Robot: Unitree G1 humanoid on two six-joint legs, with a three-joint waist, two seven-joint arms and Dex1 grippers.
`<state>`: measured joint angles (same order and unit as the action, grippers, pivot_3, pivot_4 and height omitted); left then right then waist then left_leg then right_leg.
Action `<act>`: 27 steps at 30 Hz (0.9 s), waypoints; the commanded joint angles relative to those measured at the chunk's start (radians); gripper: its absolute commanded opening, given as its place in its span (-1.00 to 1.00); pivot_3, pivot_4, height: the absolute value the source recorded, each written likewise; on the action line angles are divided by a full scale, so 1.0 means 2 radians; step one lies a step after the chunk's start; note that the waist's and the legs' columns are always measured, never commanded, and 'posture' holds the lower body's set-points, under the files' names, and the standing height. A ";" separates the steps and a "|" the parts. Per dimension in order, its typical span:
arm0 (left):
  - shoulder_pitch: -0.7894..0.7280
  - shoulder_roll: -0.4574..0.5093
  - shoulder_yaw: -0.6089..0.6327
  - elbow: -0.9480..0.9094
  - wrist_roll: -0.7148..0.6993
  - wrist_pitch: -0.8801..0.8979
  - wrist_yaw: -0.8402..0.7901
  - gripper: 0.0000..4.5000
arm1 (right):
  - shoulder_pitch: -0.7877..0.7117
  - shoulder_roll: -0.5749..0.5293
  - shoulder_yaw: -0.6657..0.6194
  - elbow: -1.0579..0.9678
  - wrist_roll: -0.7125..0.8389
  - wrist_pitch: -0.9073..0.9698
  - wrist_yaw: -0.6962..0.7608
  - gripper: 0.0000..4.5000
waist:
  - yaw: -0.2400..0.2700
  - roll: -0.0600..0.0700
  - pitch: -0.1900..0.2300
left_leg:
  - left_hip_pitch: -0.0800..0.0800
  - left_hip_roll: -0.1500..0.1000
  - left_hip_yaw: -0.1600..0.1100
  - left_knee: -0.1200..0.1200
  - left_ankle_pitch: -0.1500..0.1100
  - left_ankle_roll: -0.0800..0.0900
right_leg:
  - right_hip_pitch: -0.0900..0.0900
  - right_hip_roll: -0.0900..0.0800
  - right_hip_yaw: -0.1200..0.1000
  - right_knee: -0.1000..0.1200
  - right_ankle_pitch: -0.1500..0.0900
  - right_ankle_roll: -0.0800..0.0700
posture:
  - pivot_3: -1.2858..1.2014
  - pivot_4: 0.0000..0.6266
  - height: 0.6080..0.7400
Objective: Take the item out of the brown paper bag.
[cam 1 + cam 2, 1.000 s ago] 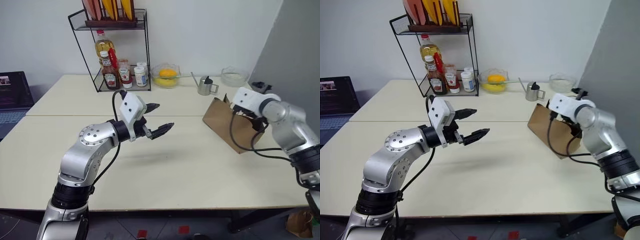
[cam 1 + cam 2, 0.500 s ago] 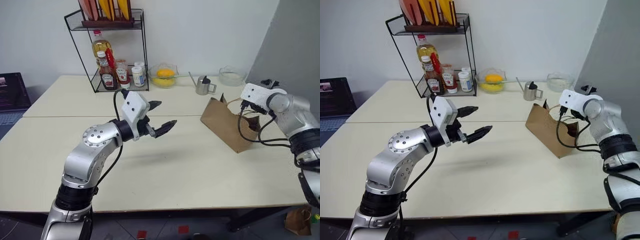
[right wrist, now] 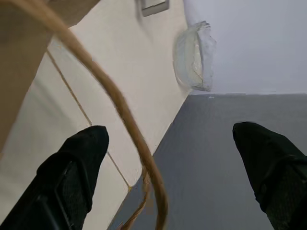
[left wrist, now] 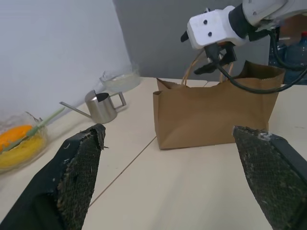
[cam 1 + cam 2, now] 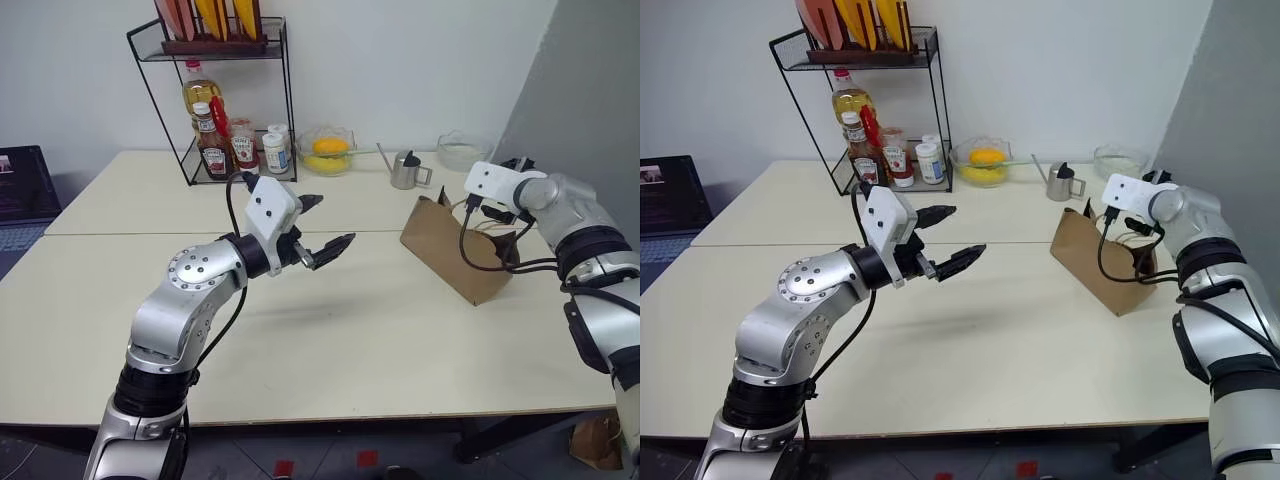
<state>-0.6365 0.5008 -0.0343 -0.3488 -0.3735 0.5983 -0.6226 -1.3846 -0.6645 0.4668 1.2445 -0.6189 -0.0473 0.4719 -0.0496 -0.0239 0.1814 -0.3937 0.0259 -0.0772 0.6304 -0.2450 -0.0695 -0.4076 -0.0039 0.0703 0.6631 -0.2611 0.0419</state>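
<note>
Over the pale surface (image 5: 330, 340) in the head views, the left claw (image 5: 322, 224) is held open and empty, well apart from the brown paper bag (image 5: 445, 248). From the left wrist, the right claw (image 4: 217, 57) is seen spread above the bag's mouth; the item cannot be seen. From the right wrist, a cord handle (image 3: 120, 115) crosses between the fingers and could be snagged, tipping the bag.

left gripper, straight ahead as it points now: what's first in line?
Likely the large tan-brown kraft paper bag, centred between the open left gripper fingers across bare table; depth is uncertain.

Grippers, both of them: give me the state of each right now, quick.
Left gripper: open, holding nothing, above the table.
Right gripper: open, holding nothing, at the brown paper bag's top by its cord handle.
</note>
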 commanded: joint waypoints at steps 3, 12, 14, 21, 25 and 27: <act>-0.010 0.000 0.000 -0.025 0.014 -0.014 0.013 1.00 | -0.050 -0.009 0.025 0.018 -0.049 -0.036 -0.123 1.00 | -0.001 0.000 0.000 | 0.000 0.000 0.000 0.000 0.000 0.000 | 0.000 0.000 0.000 0.000 0.000 0.000 | 0.03 -0.52 1.00; 0.004 -0.005 0.004 -0.045 0.012 -0.002 0.028 1.00 | -0.068 0.010 -0.035 0.014 0.004 -0.094 -0.202 1.00 | -0.003 0.000 0.000 | 0.000 0.000 0.000 0.000 0.000 -0.001 | -0.001 0.000 0.000 0.000 0.000 0.000 | 0.03 -0.52 1.00; 0.004 -0.004 0.004 -0.045 0.012 -0.001 0.027 1.00 | -0.062 0.016 -0.049 0.011 0.019 -0.107 -0.193 1.00 | -0.004 0.000 0.000 | 0.000 0.000 0.000 0.000 0.000 -0.001 | -0.001 0.000 0.000 0.001 0.000 0.000 | 0.03 -0.52 1.00; 0.004 0.001 0.007 -0.042 0.009 -0.002 0.020 1.00 | -0.059 0.014 -0.061 0.001 0.028 -0.129 -0.194 -0.05 | -0.004 0.001 0.000 | -0.001 0.000 0.000 0.000 0.000 0.000 | -0.001 0.000 0.000 0.000 0.000 0.000 | 0.03 -0.52 1.00; 0.005 0.005 0.007 -0.039 0.010 -0.004 0.016 1.00 | -0.075 0.017 -0.061 -0.003 0.028 -0.144 -0.190 -0.66 | -0.004 0.001 0.000 | -0.001 0.000 0.000 0.000 0.000 0.000 | -0.001 0.000 0.000 0.001 0.000 0.000 | 0.03 -0.52 1.00; 0.005 0.008 0.009 -0.039 0.010 -0.004 0.015 1.00 | -0.083 0.024 -0.061 -0.003 0.030 -0.150 -0.188 -0.95 | -0.004 0.001 0.000 | -0.001 0.000 0.000 0.000 0.000 0.000 | -0.001 0.000 0.000 0.001 0.000 0.000 | 0.03 -0.52 1.00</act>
<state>-0.6212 0.5070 -0.0348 -0.3991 -0.3503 0.6041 -0.5850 -1.4771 -0.6095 0.3730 1.2956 -0.5830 -0.3226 0.1067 -0.0570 -0.0223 0.1823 -0.3952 0.0253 -0.0769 0.6302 -0.2449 -0.0697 -0.4096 -0.0046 0.0709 0.6642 -0.2610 0.0418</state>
